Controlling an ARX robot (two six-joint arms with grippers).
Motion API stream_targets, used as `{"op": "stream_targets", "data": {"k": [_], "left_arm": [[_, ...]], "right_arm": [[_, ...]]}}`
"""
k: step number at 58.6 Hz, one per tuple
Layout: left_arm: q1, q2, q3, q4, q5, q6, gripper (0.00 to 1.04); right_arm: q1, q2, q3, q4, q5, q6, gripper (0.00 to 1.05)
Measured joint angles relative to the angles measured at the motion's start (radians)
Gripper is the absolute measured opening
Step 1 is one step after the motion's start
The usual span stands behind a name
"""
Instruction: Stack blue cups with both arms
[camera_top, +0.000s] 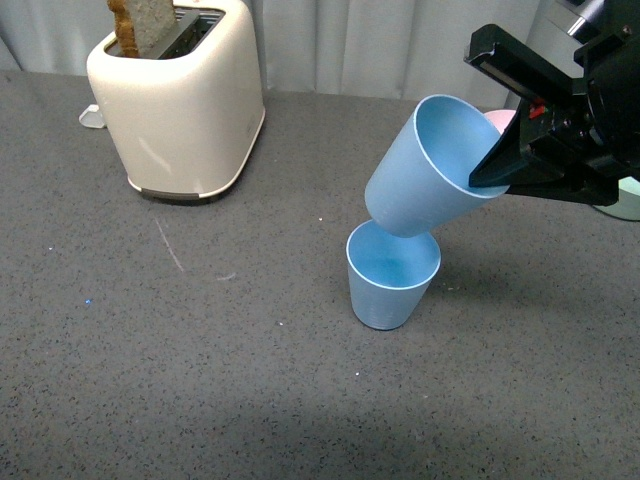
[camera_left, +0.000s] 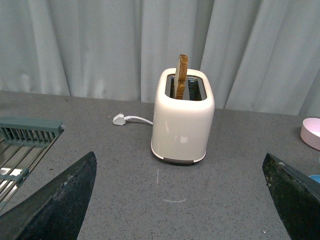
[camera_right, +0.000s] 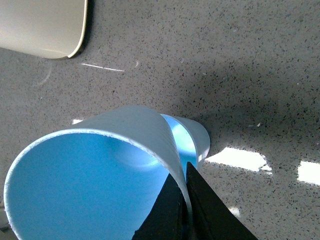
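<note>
The grey bench (camera_top: 200, 380) carries a toaster (camera_top: 180, 100) and, well to its right, an upright blue cup (camera_top: 390, 285). The right pincer (camera_top: 495, 175) is clenched on the rim of the tilted cup (camera_top: 420, 175), whose base sits at the upright one's mouth. The left pincer (camera_left: 175, 210) gapes empty. Both cups look light, stiff and slick, so the rim wall suits gripping.

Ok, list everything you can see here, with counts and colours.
upright cup: one, light blue; on the table.
tilted cup: one, light blue; above it.
toaster: one, cream; back left.
bread slice: one, brown; in the toaster.
plug: one, white; beside the toaster.
pink bowl: one; behind the tilted cup.
green bowl: one, pale; far right.
rack: one, grey-green; left wrist view only.
right arm: one, black; jaws shut on tilted cup.
left arm: one, black; jaws open.
</note>
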Motion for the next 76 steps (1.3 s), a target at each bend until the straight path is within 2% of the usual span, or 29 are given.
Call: {"op": "stream_targets", "data": {"k": [19,21,31,39,43,48,54,56,57,60,64,65,67,69,73,76], "left_arm": [[0.000,0.000,0.000,0.000,0.000,0.000,0.98],[0.000,0.000,0.000,0.000,0.000,0.000,0.98],[0.000,0.000,0.000,0.000,0.000,0.000,0.98],[0.000,0.000,0.000,0.000,0.000,0.000,0.98],[0.000,0.000,0.000,0.000,0.000,0.000,0.98],[0.000,0.000,0.000,0.000,0.000,0.000,0.98],[0.000,0.000,0.000,0.000,0.000,0.000,0.98],[0.000,0.000,0.000,0.000,0.000,0.000,0.98],[0.000,0.000,0.000,0.000,0.000,0.000,0.98],[0.000,0.000,0.000,0.000,0.000,0.000,0.98],[0.000,-0.001,0.000,0.000,0.000,0.000,0.98],[0.000,-0.001,0.000,0.000,-0.002,0.000,0.98],[0.000,-0.001,0.000,-0.001,-0.003,0.000,0.98],[0.000,-0.001,0.000,-0.001,-0.003,0.000,0.98],[0.000,-0.001,0.000,-0.002,-0.003,0.000,0.98],[0.000,-0.001,0.000,-0.002,-0.001,0.000,0.98]], "right_arm": [[0.026,0.021,0.000,-0.002,0.000,0.000,0.01],[0.026,0.022,0.000,-0.002,0.000,-0.002,0.03],[0.026,0.022,0.000,0.018,-0.005,0.005,0.30],[0.023,0.018,-0.002,0.054,0.029,-0.002,0.51],[0.019,0.004,-0.003,0.080,0.073,-0.026,0.65],[0.015,-0.012,-0.004,0.081,0.081,-0.037,0.83],[0.014,-0.014,-0.004,0.081,0.080,-0.042,0.97],[0.014,-0.014,-0.006,0.086,0.088,-0.047,0.96],[0.020,-0.010,-0.027,0.151,0.135,-0.069,0.94],[0.030,-0.009,-0.158,0.495,0.370,-0.186,0.83],[0.024,-0.006,-0.314,0.834,0.518,-0.296,0.73],[0.022,-0.006,-0.339,0.889,0.533,-0.311,0.71],[0.008,-0.010,-0.426,1.096,0.558,-0.354,0.64],[-0.006,-0.025,-0.474,1.209,0.556,-0.373,0.58],[-0.030,-0.087,-0.544,1.352,0.546,-0.406,0.48],[-0.048,-0.148,-0.584,1.393,0.531,-0.420,0.39]]}}
